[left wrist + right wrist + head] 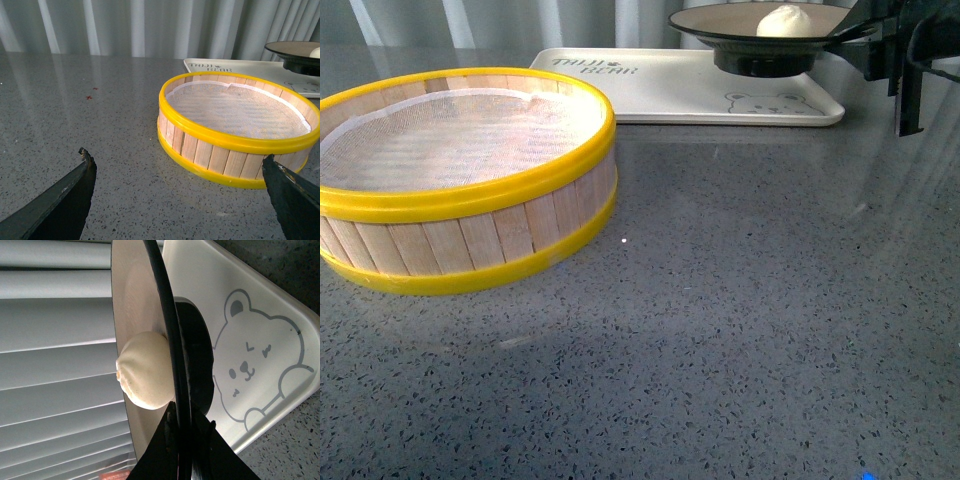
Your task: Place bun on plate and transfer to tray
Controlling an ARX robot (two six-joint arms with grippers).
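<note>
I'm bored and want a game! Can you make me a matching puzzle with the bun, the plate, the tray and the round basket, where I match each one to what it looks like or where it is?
Things:
1. bun
2. plate
3. tray
4. steamer basket

Clues:
A. has a bear face drawn on it
B. yellow rims, white mesh inside
C. its rim is pinched by the right gripper
D. sits on the plate

Right pairs: 1-D, 2-C, 3-A, 4-B.
</note>
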